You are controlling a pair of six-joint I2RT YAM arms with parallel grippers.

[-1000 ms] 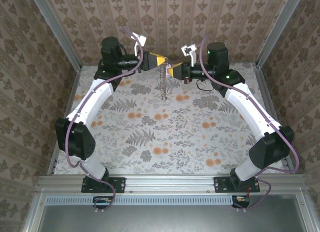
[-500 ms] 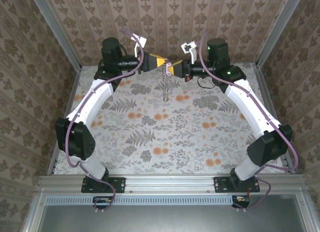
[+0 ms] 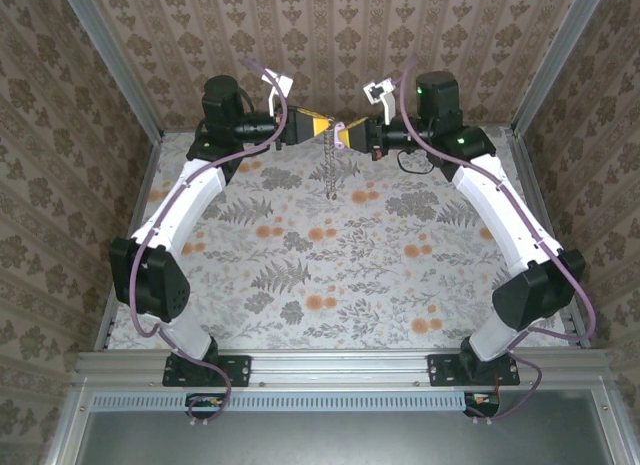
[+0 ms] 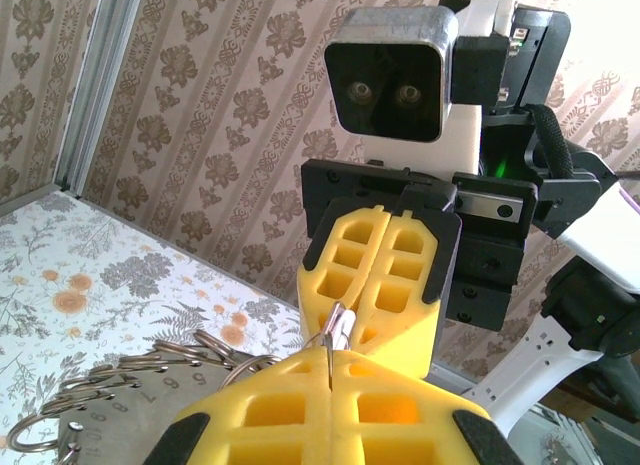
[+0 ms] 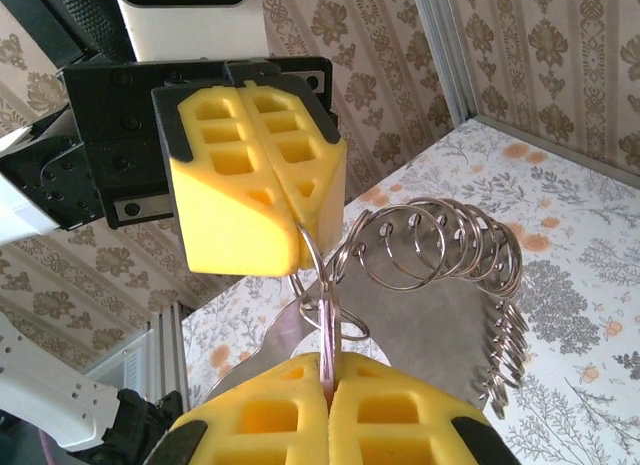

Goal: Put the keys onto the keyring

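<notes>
High over the back of the table my left gripper [image 3: 323, 128] and right gripper [image 3: 341, 135] meet tip to tip. The keyring [image 3: 329, 175] is a flat plate with metal rings along its edge, hanging down between them. My left gripper [image 4: 330, 357] is shut on a thin ring wire of the keyring [image 4: 140, 380]. My right gripper [image 5: 328, 370] is shut on the key [image 5: 326, 340], pale lilac with a metal edge, upright. The key's tip [image 4: 342, 325] touches the ring wire just below the left gripper [image 5: 295, 220]. The other rings [image 5: 450, 245] hang down along the plate.
The flat grey plate [image 5: 420, 335] hangs with the rings. The floral table [image 3: 330, 275] lies far below both grippers. Patterned walls and aluminium posts [image 3: 115, 70] close in the back and sides. A black cable [image 3: 405, 167] lies at the back right.
My right gripper has barely moved, staying close to the left gripper. The hanging rings shifted a little. The left arm has barely moved.
</notes>
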